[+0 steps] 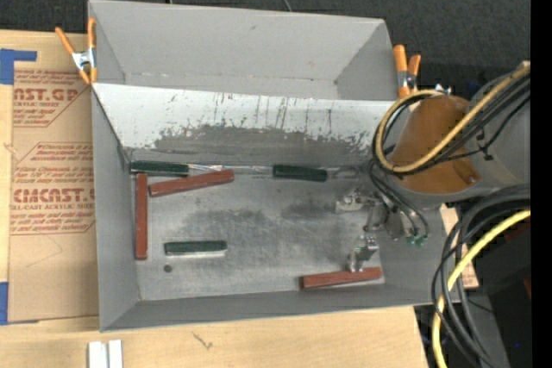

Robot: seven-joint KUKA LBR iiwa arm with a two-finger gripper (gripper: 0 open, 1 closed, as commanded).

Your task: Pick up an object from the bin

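Grey metal all round: the bin [110, 211] slopes down to a scuffed floor, and everything on it lies flat and loose.

- **Far left:** the left red stick [141, 215] runs front to back, tight along the foot of the left wall. That leaves little room for a finger on its wall side.
- **Just beside it:** the slanted red stick [191, 183] angles off from near its top end. Behind that, the back-left green stick [164, 168] is tucked into the crease under the back wall.
- **Further forward:** the front green stick [196, 248] sits well apart from its neighbours, with a dark speck [168, 268] near it.
- **Centre, at the back:** the middle green stick [300, 173] is also pressed along the back wall's foot.
- **Right:** the arm comes in under its orange cover and cable loops, and the gripper [356, 230] hangs low over the floor. It is open, the fingers spread one behind the other, with nothing between them.
- **Nearest piece:** the front red stick [341, 278] lies along the front wall, just beside the forward fingertip [361, 257] and not between the two.

That stick looks the likeliest target. The fingers line up across its narrow width, which suits a pinch, but the gripper would have to shift forward to straddle it. The front wall close by looks like the main snag.
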